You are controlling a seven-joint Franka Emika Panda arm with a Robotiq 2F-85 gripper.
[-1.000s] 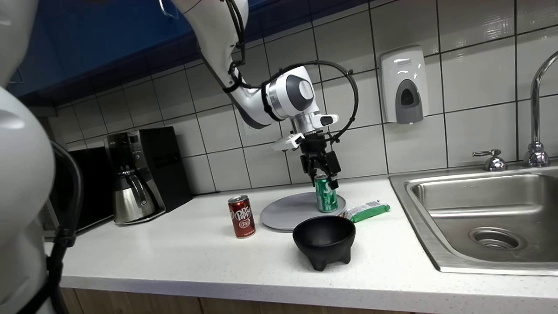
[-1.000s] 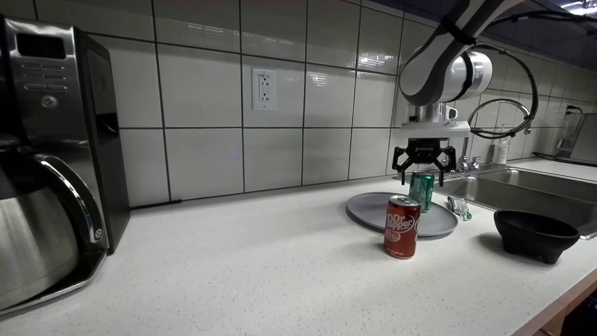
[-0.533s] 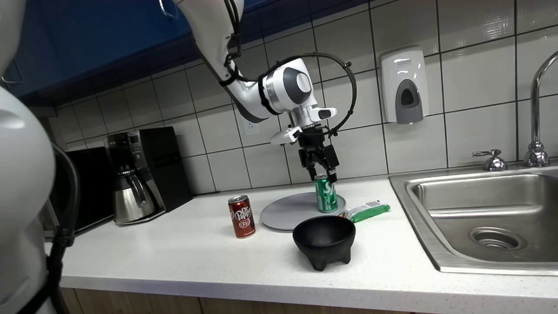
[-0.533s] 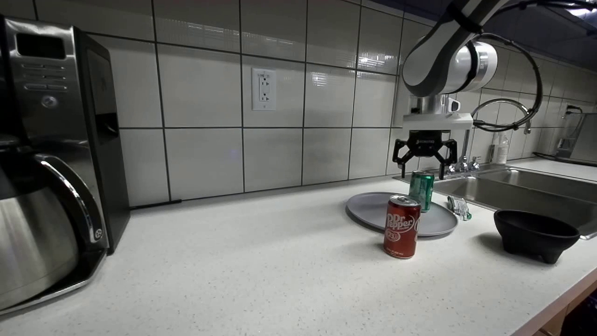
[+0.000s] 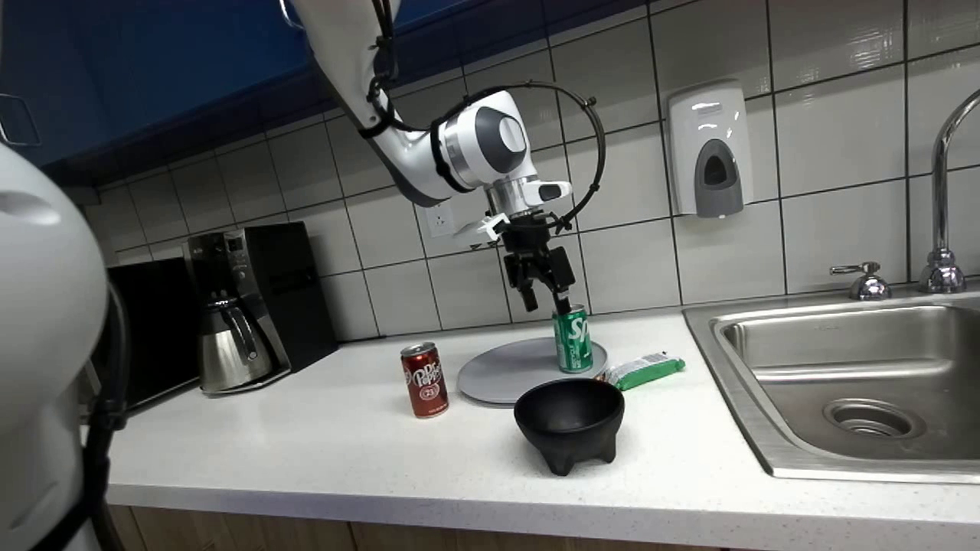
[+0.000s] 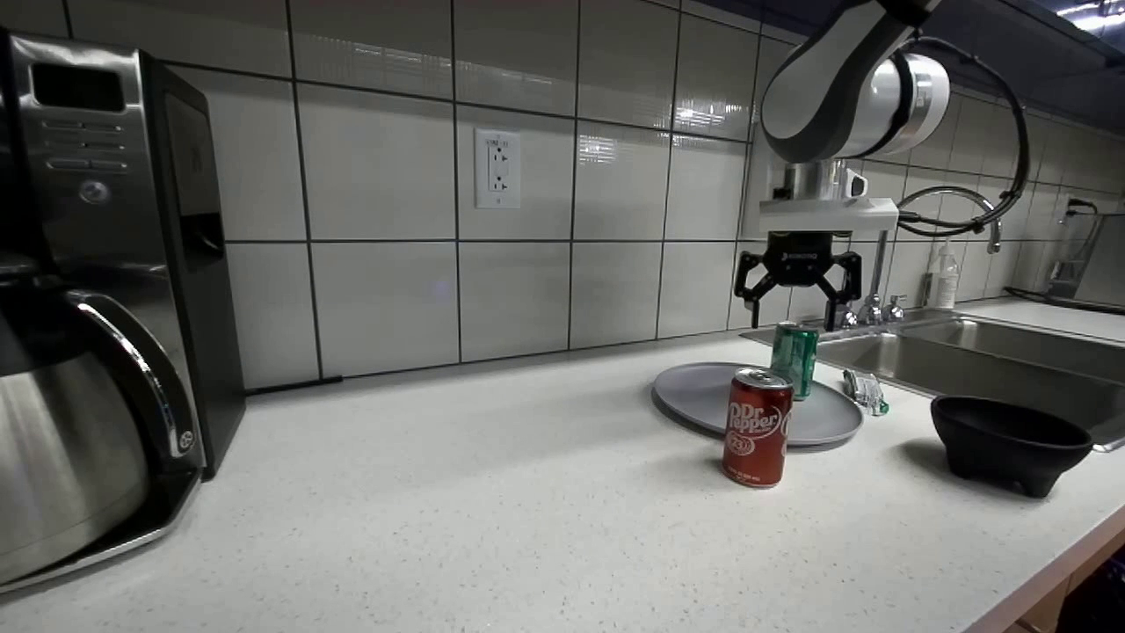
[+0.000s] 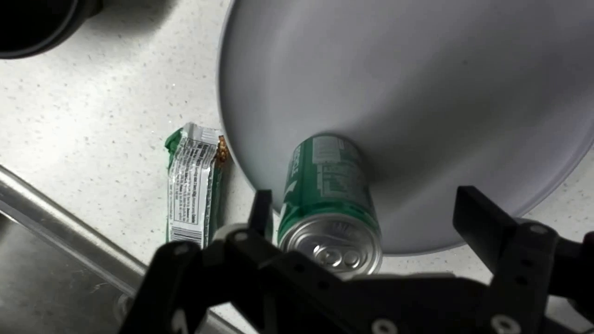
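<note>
Hovering wide-spread, gripper (image 5: pixel 547 308) partly hid green can (image 5: pixel 574 344) in an exterior view | wrist view cropped black bowl (image 7: pixel 54 36) and gray plate (image 7: pixel 334 74)

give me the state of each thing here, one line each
gripper: open, nothing held
gray plate: lying flat
Sprite can: upright on gray plate
Dr Pepper can: upright on counter
black bowl: upright, seemingly empty
green snack packet: lying down, unclear whether opened
carafe: seated in coffee maker
nearer wall outlet: nothing plugged in
</note>
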